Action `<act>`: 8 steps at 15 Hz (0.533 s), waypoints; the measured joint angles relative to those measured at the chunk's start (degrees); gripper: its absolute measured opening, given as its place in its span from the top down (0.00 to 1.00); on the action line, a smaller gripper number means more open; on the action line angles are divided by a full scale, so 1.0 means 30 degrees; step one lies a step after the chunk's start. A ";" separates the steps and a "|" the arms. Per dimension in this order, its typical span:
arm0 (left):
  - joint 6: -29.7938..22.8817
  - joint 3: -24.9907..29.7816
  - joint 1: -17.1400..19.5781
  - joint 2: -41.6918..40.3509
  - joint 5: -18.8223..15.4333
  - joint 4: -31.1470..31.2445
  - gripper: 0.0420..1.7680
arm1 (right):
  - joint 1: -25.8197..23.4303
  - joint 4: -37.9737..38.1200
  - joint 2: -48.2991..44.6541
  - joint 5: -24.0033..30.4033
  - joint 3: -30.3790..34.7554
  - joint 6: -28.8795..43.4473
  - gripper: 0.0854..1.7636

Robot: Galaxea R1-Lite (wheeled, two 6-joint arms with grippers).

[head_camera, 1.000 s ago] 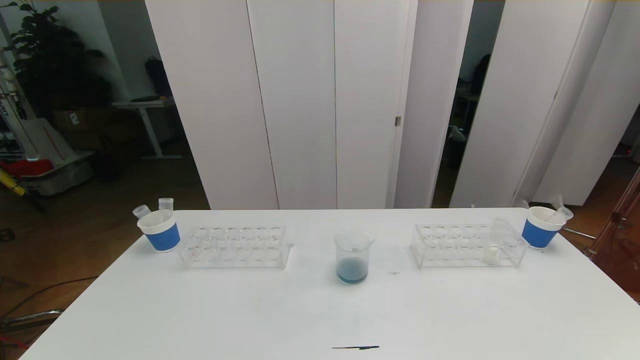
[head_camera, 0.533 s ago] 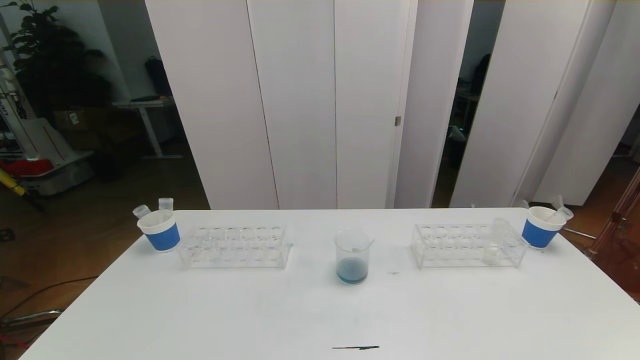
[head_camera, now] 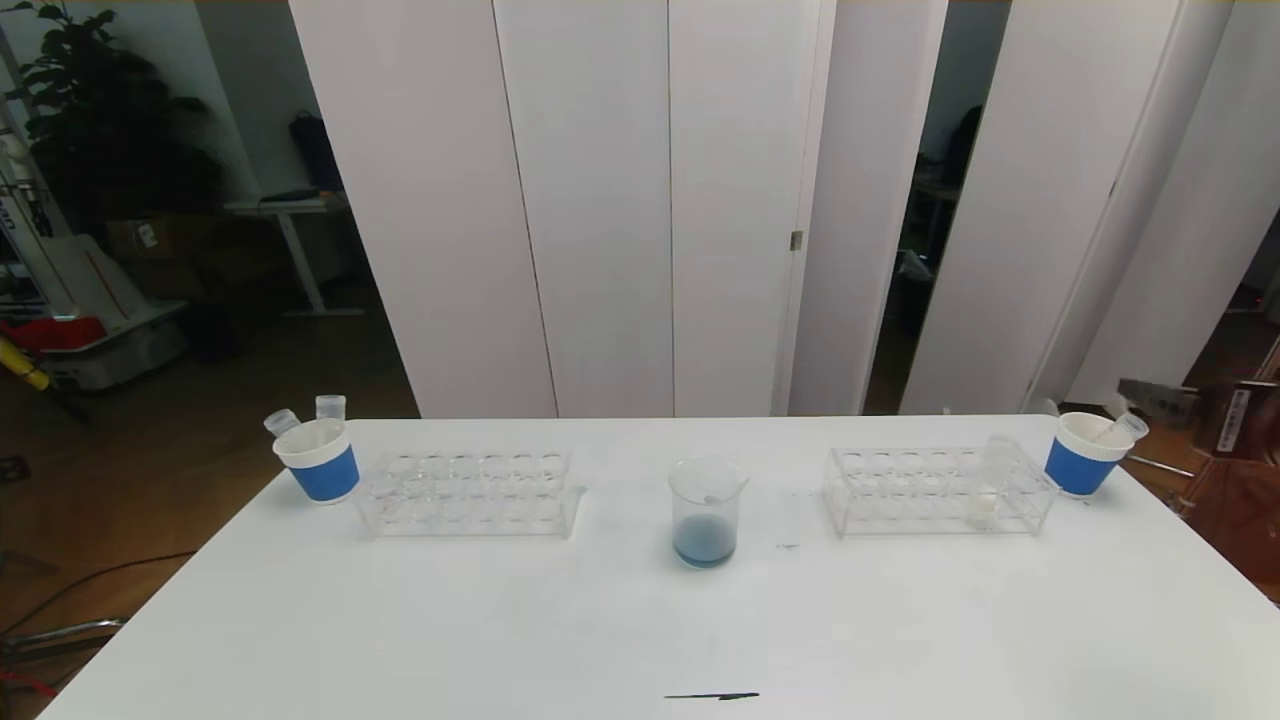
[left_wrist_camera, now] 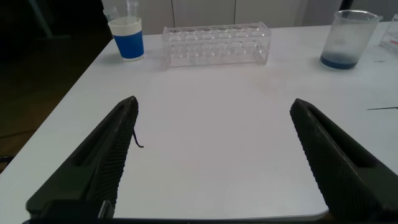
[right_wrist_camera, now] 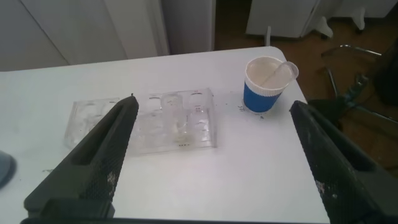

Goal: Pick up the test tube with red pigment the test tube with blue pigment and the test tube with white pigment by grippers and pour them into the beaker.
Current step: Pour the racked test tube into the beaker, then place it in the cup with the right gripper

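White table (head_camera: 640, 620), head view: beaker (head_camera: 707, 511) stands upright at centre, between the two clear racks, w/ a shallow layer of blue-grey liquid at the bottom. Left rack (head_camera: 468, 492) sits just beside the left paper cup (head_camera: 319, 462) (white w/ blue band) at the table's far-left corner; two clear tubes (head_camera: 331, 407) lean out of that cup, contents not discernible. Left rack slots look empty. Right rack (head_camera: 937, 490) holds one tube, the test tube with white pigment (head_camera: 990, 488), upright in a slot toward the rack's right end, pale cream liquid at its bottom. Right paper cup (head_camera: 1084, 455) stands near the far-right corner, just beside the right rack, one clear tube (head_camera: 1122, 430) leaning in it. No tube w/ blue or red liquid identifiable in any view. Short dark mark (head_camera: 712, 695) on the table near the front edge. Only the right arm appears in the head view. Left gripper (left_wrist_camera: 214, 162): per left wrist view, jaws spread wide, nothing between them, low over the near-left part of the table, well apart from left rack, cup and beaker (left_wrist_camera: 349, 38). Right gripper (right_wrist_camera: 214, 158): per right wrist view, jaws likewise wide apart and holding nothing, above the table looking down on the right rack (right_wrist_camera: 146, 123), the white-pigment tube (right_wrist_camera: 178, 121) and right cup (right_wrist_camera: 266, 84); touching none.
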 joint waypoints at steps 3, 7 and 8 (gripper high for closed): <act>0.0000 0.0000 0.0000 0.0000 0.0000 0.0000 0.01 | 0.0089 -0.4405 0.2369 0.0053 0.2243 -0.0073 0.01; 0.0000 0.0000 0.0000 0.0000 0.0000 0.0000 0.01 | 0.0524 -1.0614 0.4876 0.0098 0.5628 -0.0963 0.01; 0.0000 0.0000 0.0000 0.0000 0.0000 0.0000 0.01 | 0.0662 -1.1634 0.5510 0.0110 0.6140 -0.1260 0.01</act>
